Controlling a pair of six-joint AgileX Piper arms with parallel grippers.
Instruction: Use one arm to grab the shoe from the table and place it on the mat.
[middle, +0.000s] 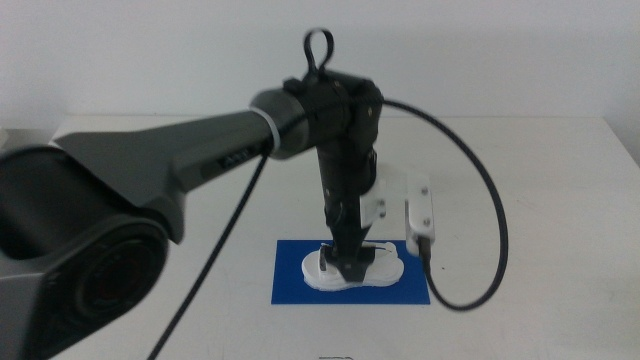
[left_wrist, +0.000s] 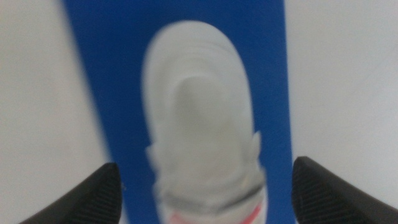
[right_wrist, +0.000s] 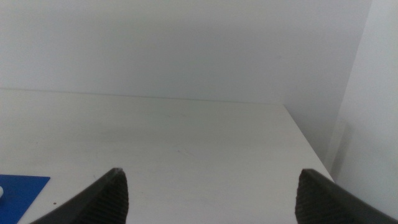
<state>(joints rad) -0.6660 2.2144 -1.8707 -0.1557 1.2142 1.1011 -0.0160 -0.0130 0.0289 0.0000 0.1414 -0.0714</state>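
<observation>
Landmark: I take the mat (middle: 290, 283) as reference; it is a deep blue rectangle lying flat on the white table (middle: 540, 200).
Shoe position: the shoe (middle: 352, 268) lies on the mat, fully inside its blue border, about midway between the mat's left and right ends in the middle view.
Shoe long axis: it runs along the long side of the mat, that is left to right in the middle view.
Shoe direction: in the left wrist view the rounded white end of the shoe (left_wrist: 199, 124) is far from the jaws and a red strap is close to them; the picture is blurred, so I cannot say for sure which end is the toe.
Left gripper: the left gripper (middle: 348, 262) stands straight above the middle of the mat, right at the shoe. Its jaws are spread wide; in the wrist view one is on each side of the shoe, with the shoe and blue mat between, so the shoe is released.
Right gripper: the right gripper (right_wrist: 211, 193) waits away from the mat, seeing only one blue corner; its jaws are also spread apart and hold nothing.
</observation>
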